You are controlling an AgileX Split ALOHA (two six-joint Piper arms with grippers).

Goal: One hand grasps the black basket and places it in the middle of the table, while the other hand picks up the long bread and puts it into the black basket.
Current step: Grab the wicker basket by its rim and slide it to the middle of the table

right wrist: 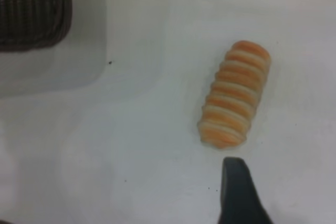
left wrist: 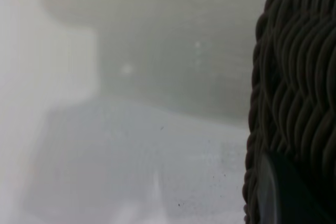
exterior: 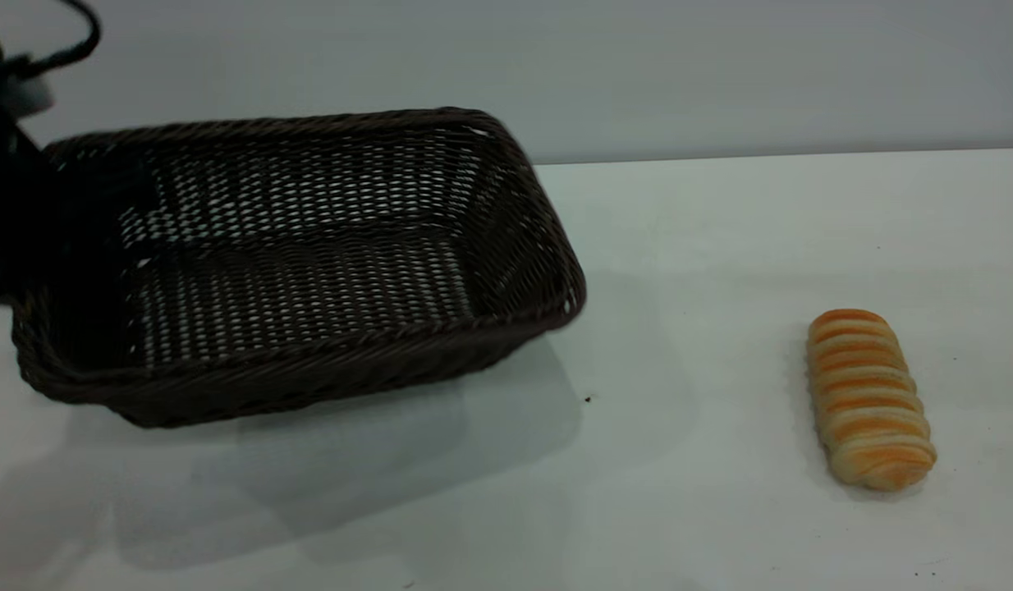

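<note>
Nearest the exterior camera, at lower right of frame, the small oblong golden-orange bread roll with cream stripes (exterior: 870, 398) lies alone on the white-grey tabletop (exterior: 679, 492). At left, the large dark woven wicker basket (exterior: 293, 254) appears tilted and raised, my left gripper (exterior: 6, 189) at its left-hand rim; I judge its jaws clamp the weave. My right gripper (right wrist: 239, 192) hovers near the roll; I cannot tell its jaws' spread. Basket placement is under way; next I must set it mid-table.
</note>
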